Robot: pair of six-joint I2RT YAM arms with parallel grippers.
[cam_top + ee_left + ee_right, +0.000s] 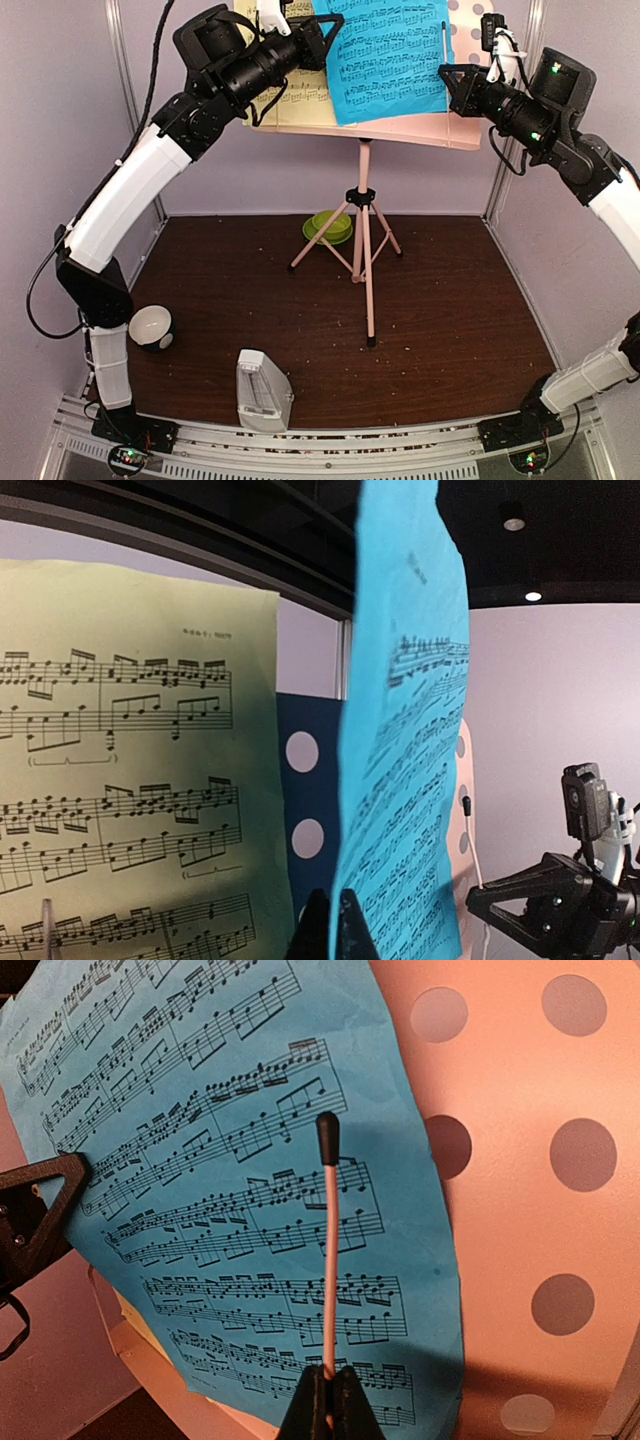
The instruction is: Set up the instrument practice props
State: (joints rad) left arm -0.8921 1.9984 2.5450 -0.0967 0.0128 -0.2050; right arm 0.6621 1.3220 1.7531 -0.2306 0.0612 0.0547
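The pink music stand [364, 200] stood on its tripod legs in the middle of the table [450, 300], its punched panel raised between the two arms; the yellow page [130, 780] rested on the panel's left side and the blue page [390, 55] beside it, overlapping its right edge. The left claw [332, 935] was closed on the blue page's left edge, which stood away from the panel. The right claw [328, 1400] was closed too, pinching the holder rod [328, 1260], a thin pink rod with a black tip that lay across the blue page. The metronome [262, 390] stood upright near the table's front edge, well apart from the stand.
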